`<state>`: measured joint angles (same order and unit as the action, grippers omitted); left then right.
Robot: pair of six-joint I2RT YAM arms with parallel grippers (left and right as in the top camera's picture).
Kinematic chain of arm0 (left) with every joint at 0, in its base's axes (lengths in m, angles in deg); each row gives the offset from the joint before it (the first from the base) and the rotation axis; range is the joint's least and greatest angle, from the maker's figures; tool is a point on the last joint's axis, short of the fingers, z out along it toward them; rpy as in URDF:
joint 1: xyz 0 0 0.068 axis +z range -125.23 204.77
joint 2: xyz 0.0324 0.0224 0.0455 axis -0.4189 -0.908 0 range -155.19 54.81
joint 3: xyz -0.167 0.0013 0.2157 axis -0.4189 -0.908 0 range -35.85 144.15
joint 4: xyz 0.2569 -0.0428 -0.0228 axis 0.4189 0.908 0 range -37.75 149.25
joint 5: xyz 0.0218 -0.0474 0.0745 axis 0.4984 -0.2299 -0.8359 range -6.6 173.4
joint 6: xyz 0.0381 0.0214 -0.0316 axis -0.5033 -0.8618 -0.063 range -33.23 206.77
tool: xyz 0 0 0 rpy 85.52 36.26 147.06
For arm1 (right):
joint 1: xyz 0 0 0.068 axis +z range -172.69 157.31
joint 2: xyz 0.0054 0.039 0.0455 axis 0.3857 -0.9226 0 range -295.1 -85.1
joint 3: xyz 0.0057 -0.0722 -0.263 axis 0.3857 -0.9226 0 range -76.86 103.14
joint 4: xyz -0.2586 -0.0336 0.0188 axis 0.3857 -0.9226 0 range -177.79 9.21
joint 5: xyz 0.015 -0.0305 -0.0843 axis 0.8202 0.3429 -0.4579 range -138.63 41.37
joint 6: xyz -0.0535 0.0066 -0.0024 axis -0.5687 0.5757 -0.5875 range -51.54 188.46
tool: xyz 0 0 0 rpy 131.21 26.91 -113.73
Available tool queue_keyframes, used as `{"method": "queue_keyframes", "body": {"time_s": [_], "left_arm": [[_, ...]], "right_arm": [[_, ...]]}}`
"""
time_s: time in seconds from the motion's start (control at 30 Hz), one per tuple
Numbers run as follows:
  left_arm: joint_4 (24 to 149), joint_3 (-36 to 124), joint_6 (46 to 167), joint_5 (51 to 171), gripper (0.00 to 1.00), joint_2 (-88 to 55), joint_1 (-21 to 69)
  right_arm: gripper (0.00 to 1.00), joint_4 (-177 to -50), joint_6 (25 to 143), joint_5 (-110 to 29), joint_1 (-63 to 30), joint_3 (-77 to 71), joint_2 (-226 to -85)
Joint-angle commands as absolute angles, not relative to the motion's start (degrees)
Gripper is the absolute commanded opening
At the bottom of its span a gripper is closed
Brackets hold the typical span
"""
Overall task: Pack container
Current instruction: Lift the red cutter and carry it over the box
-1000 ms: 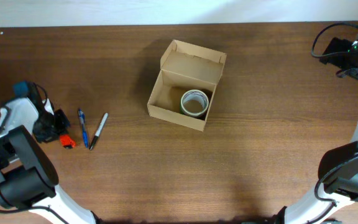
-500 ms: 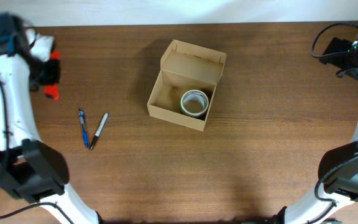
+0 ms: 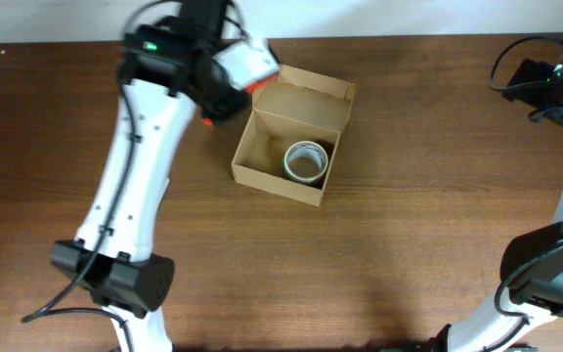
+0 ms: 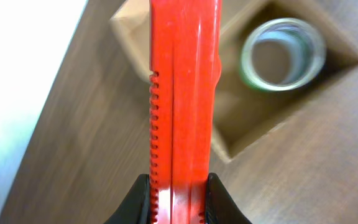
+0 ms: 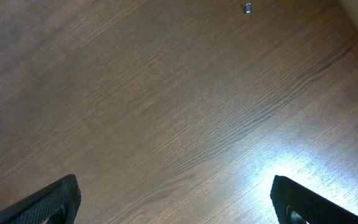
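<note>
Carry the red cutter (image 4: pixel 182 93), pinched firmly in the left gripper (image 4: pixel 178 194), a little further toward 4 o'clock before letting go: hangs over the 10 o'clock corner of the box (image 3: pixel 277 184), partly over bare bench (image 3: pixel 409 254). Aim for the free floor at 9 o'clock of the tape roll (image 3: pixel 306 161), lower, then release. Box mid-bench, flap (image 3: pixel 301 103) up at 12 o'clock. From overhead, only a blurred red smear; from the left wrist, a toothed edge, so probably a utility knife. Only from the right wrist: the right gripper (image 5: pixel 179 202), spread wide, holding nothing, over wood.
</note>
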<state>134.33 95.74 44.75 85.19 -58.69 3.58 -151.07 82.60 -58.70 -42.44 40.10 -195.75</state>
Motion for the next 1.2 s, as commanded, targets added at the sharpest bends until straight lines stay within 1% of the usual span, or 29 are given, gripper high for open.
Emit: {"method": "queue_keyframes", "body": {"time_s": [0.0, 0.2, 0.37, 0.67, 0.9, 1.17], "left_arm": [[135.51, 96.53, 41.73, 85.67, 0.01, -62.14, 1.83], [137.8, 96.53, 41.56, 86.5, 0.01, -67.03, 0.8], [139.16, 96.53, 36.68, 89.84, 0.01, -70.62, 0.78], [139.4, 96.5, 25.1, 92.77, 0.01, -71.52, 0.73], [139.07, 96.5, 25.36, 93.27, 0.01, -71.82, 0.73], [134.68, 96.39, 25.01, 91.98, 0.01, -72.06, 0.41]], "right_arm": [[0.99, -151.09, 82.4, -59.2, -42.59, 41.11, -195.32], [0.99, -151.07, 82.4, -59.2, -42.59, 41.11, -195.32], [0.99, -151.07, 82.4, -59.22, -42.59, 41.11, -195.32], [0.99, -151.09, 82.4, -59.2, -42.59, 41.11, -195.32], [0.99, -151.07, 82.4, -59.2, -42.59, 41.11, -195.32], [0.99, -151.07, 82.4, -59.2, -42.59, 41.11, -195.32]]}}
